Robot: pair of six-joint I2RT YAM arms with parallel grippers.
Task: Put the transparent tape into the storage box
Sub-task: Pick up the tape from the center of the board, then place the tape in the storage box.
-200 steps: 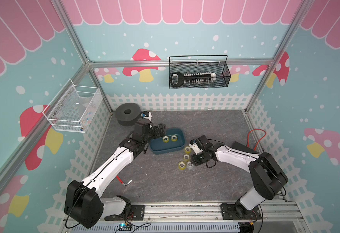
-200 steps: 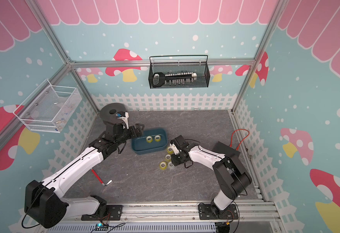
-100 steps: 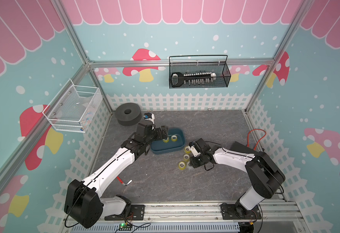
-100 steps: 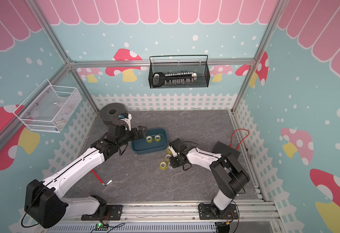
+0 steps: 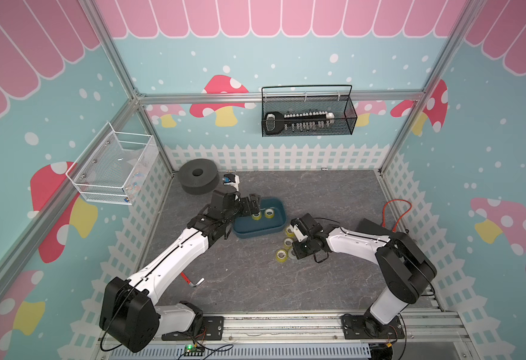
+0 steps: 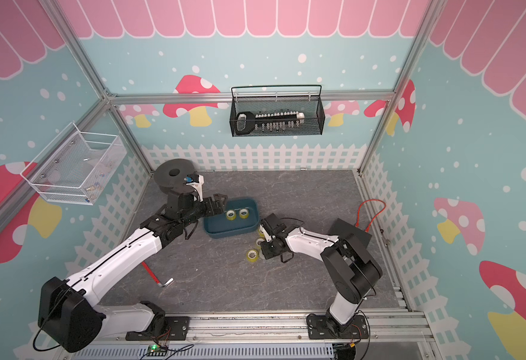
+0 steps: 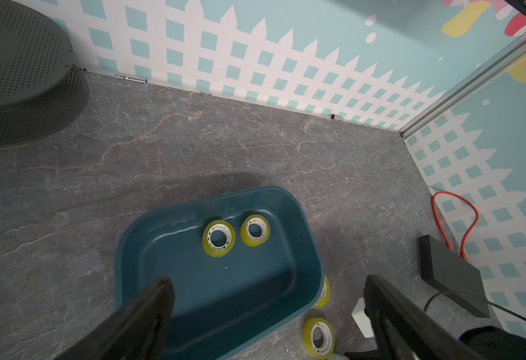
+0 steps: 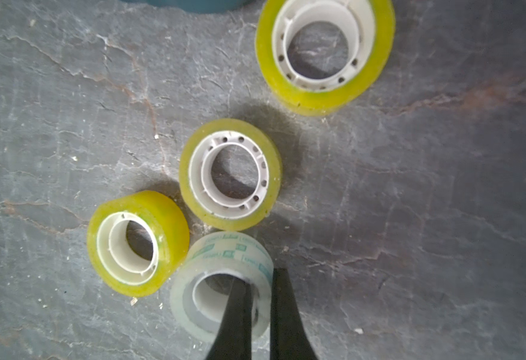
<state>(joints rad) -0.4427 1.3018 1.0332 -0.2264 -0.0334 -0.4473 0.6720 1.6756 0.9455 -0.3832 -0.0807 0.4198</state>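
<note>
Grey stone-patterned table [image 5: 286, 290] covers the floor of a booth with mushroom-print walls. On it, outside the storage box [image 5: 274, 225], the transparent tape [image 8: 224, 254] lies flat with its hole facing up. The right end effector [image 8: 259, 277] is pinched narrow on the roll's wall, with one finger down inside the core and the other against the outside. Two yellow rolls [image 8: 137, 243] [image 8: 230, 174] touch the clear one, and a third [image 8: 324, 53] lies a little apart, nearest the box. In both top views this cluster sits just beside the box's corner. Inside the box [image 7: 130, 249] two more yellow rolls [image 7: 218, 237] [image 7: 255, 230] lie side by side. The left end effector [image 7: 267, 280] hangs over the box with its fingers spread wide and nothing between them. Farther out are a dark spool, a red-handled hex key [image 5: 190, 280] and an orange cable [image 5: 396, 208].
</note>
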